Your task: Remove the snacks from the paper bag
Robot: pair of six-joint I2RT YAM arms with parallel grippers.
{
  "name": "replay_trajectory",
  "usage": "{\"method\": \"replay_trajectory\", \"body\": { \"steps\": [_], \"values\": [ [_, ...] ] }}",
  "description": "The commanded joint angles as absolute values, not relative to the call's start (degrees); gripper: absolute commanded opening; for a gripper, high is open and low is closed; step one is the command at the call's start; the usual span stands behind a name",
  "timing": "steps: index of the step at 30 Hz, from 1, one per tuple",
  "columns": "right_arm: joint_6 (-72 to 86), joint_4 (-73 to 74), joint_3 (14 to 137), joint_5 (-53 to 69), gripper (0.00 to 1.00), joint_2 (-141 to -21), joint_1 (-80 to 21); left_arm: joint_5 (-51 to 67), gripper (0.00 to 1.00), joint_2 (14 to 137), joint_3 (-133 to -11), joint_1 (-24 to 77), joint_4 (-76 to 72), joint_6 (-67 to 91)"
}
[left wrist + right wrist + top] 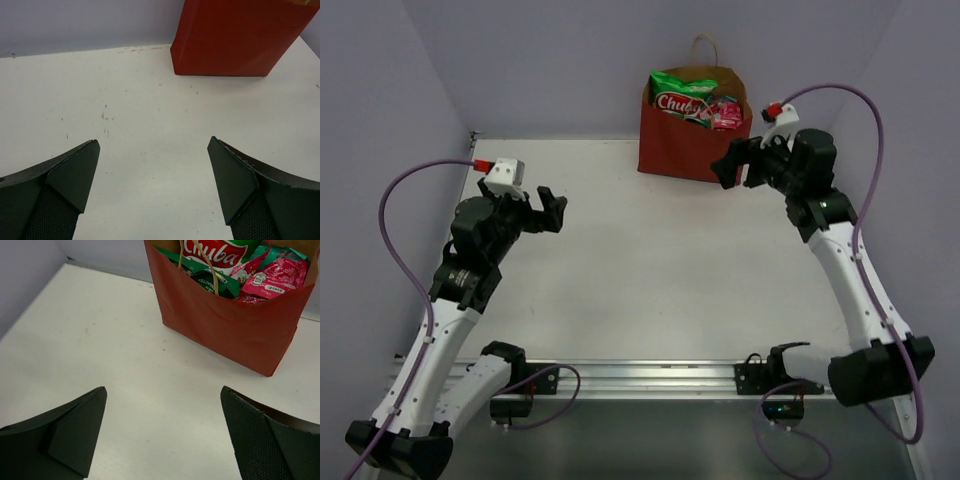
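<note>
The red-brown paper bag (678, 145) stands upright at the back of the table, also in the left wrist view (235, 37) and the right wrist view (225, 325). Snacks fill its mouth: a large green-white chip bag with a red logo (682, 100) (212, 252), a teal packet (272, 252) and small red-pink sachets (725, 113) (275, 280). My right gripper (737, 162) (162, 390) hovers open just right of the bag's front face, nothing between its fingers. Over the table's left side, my left gripper (552, 210) (154, 142) stands open and empty, well away from the bag.
Grey walls close in the back and both sides of the white table (640, 290). A metal rail (650, 378) runs along the near edge between the arm bases. A thin paper handle (704, 42) rises above the bag.
</note>
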State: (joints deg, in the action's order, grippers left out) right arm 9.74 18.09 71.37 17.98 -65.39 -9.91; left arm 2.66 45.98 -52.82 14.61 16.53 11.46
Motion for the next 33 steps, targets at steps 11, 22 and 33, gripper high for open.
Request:
{"method": "replay_trajectory", "body": {
  "steps": [11, 22, 33],
  "values": [
    [-21.96, 14.94, 103.08, 30.14, 0.95, -101.85, -9.67, 4.22, 1.0, 45.97, -50.54, 14.5, 11.34, 10.99],
    [-25.83, 22.32, 114.7, 33.22, 0.66, -114.08, -9.58, 4.39, 1.0, 46.41, -49.57, 14.68, 11.16, 10.72],
    [-28.65, 27.34, 113.65, 32.43, 0.31, -115.05, -9.67, 5.27, 1.0, 46.14, -49.66, 14.77, 11.42, 11.07]
  ]
}}
